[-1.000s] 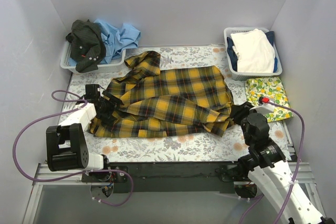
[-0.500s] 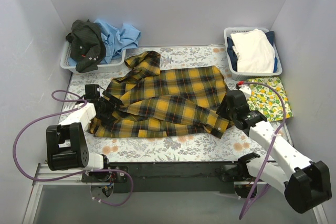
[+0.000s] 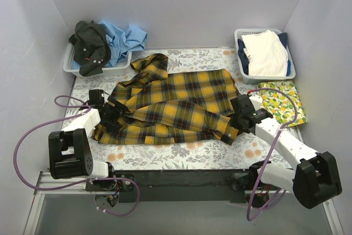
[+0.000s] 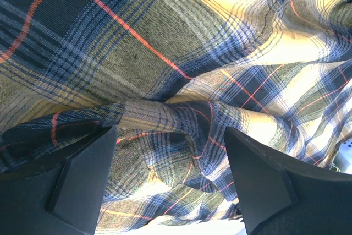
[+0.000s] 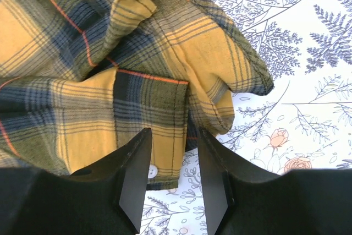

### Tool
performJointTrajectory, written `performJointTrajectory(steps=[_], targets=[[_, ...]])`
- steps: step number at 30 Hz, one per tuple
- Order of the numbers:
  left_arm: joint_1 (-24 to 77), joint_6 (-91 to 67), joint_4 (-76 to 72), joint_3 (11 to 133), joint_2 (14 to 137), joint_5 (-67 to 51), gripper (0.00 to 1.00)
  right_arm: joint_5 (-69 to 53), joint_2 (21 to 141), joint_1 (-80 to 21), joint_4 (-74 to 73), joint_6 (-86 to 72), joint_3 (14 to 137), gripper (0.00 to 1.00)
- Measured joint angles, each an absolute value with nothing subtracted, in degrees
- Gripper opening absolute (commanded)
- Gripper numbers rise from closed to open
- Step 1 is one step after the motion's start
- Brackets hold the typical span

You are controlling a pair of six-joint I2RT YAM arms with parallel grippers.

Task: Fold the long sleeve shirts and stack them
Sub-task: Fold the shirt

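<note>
Crumpled across the table (image 3: 165, 158): plaid shirt (image 3: 181, 100). Looks soft and light, probably drags easily; best to take it at the cuff (image 5: 148, 108) or hem. Clothes baskets (image 3: 69, 69) behind, lemon-print cloth (image 3: 283, 103) close at right. Left end effector (image 4: 168, 136) released over a fold. Right end effector (image 5: 175, 136) half apart astride the cuff; cannot tell if grasping.

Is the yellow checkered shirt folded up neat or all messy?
Messy, not folded. The yellow plaid shirt lies spread and rumpled over the flowery table cover, its cloth bunched at both ends.
</note>
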State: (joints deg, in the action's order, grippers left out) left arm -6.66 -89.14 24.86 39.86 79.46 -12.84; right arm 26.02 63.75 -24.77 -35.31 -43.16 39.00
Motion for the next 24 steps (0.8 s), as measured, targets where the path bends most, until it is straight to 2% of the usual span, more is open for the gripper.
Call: performJointTrajectory(steps=[7,9,13,17,19,24], targets=[[-7.01,-88.86,24.88,39.79,79.46,-12.93,0.79,26.98,65.56,-24.77,-33.21,-42.89,36.32,0.47],[-7.05,-88.86,24.88,39.79,79.46,-12.95,0.79,26.81,65.84,-24.77,-31.73,-42.3,34.98,0.44],[-7.07,-88.73,24.93,39.79,79.46,-13.02,0.79,26.33,66.59,-24.77,-28.64,-40.77,33.65,0.29],[-7.18,-88.64,25.04,39.79,79.46,-13.1,0.79,25.52,66.87,-24.77,-26.11,-39.72,33.54,0.08],[-7.25,-88.51,25.06,39.79,79.46,-13.13,0.79,25.17,66.87,-24.77,-25.02,-39.38,33.52,0.01],[-7.44,-88.36,25.1,39.77,79.44,-13.17,0.79,24.32,66.72,-24.77,-23.75,-38.96,33.52,0.01]])
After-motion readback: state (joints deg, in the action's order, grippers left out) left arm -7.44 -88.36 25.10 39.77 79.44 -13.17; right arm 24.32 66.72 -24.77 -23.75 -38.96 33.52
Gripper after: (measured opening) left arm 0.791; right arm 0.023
